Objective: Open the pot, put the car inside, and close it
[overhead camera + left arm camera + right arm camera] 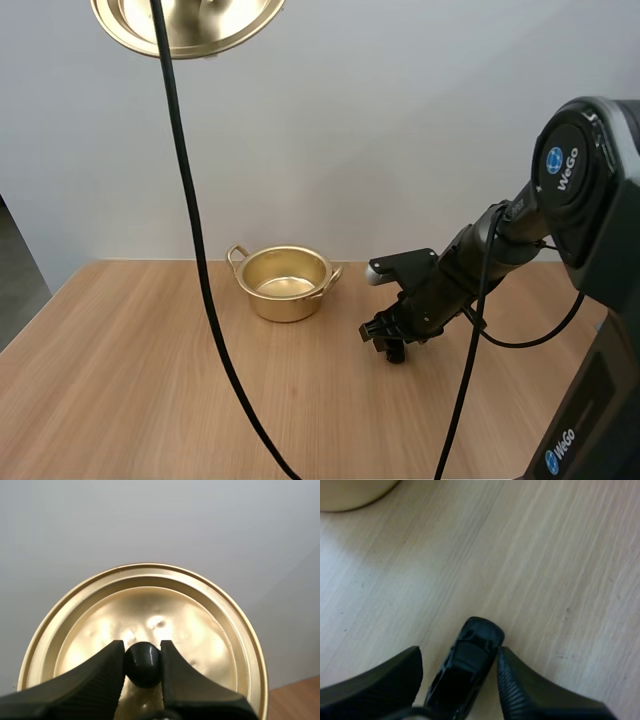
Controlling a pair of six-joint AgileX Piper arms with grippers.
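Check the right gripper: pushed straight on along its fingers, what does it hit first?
Probably the small black toy car, lying between the open fingers of the right gripper; the light wooden table is just beneath it. How far down the tips are is unclear.

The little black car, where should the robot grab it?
Probably across its two long sides, coming down from above. The car lies flat on the table, long and narrow, and the right gripper stands open with a finger on each side.
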